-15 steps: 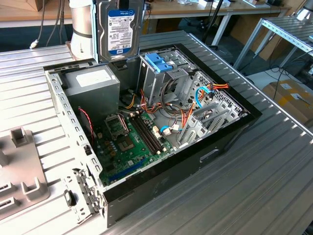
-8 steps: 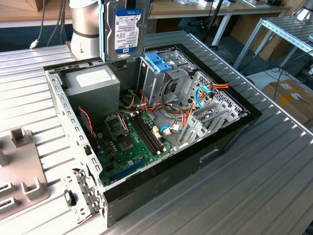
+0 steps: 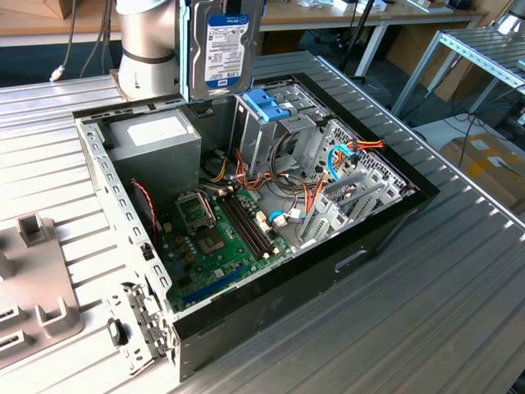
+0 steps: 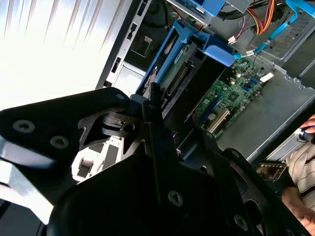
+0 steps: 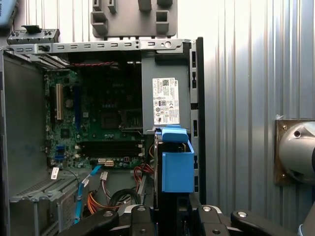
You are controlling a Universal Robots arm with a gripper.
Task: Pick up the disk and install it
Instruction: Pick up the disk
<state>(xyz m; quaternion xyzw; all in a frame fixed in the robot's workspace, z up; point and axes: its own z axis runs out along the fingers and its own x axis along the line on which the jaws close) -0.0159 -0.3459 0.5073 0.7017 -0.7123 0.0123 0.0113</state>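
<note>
The disk [image 3: 225, 45] hangs upright in the air over the back half of the open computer case [image 3: 385, 217], its white and blue label turned to the exterior view. Its lower edge sits above the gap between the grey power supply [image 3: 156, 135] and the metal drive cage [image 3: 261, 139] with the blue plastic top. It is just beside that top and, from where I look, not seated in anything.

The first wrist view gives the disk [image 5: 176, 167] edge-on instead, as a blue rail end over the corner of the power supply [image 5: 165, 101] with its white sticker. There the gripper [image 5: 172, 212] shows as black links on either side, drawn in against the disk's sides and carrying it. The second wrist view runs along the disk [image 4: 170, 61] from another flank, showing a long blue rail, a strip of green underside, and one black finger [image 4: 153, 105] against its near end.

Below lies the green motherboard [image 3: 217, 238] on the case floor, with orange and blue cables [image 3: 344, 152] bunched toward the exterior view's right. The case rests on a ribbed metal table [image 3: 426, 312]. A grey fixture block [image 3: 33, 279] sits apart from it at the exterior view's left, and the arm's base [image 3: 148, 41] stands behind the case. In the second wrist view a person's striped sleeve [image 4: 299, 164] is beyond the case's edge.
</note>
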